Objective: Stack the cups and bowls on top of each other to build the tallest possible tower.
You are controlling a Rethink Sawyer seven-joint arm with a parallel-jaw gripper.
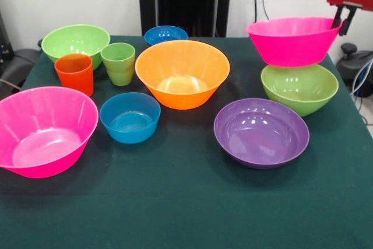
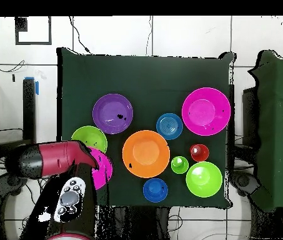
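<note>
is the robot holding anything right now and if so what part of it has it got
The claw appears to hold the pink bowl by its rim, lifted above the green bowl. The fingers are closed on the rim.

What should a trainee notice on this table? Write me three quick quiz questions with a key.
1. How many blue bowls are on the table?
2. True or false: the orange-red cup is nested inside the green cup.
3. Which bowl's rim is the gripper at? A) the orange bowl B) the purple bowl C) the pink bowl behind a green bowl

Key: 1. Two. 2. False: the cups stand side by side. 3. C.
</note>
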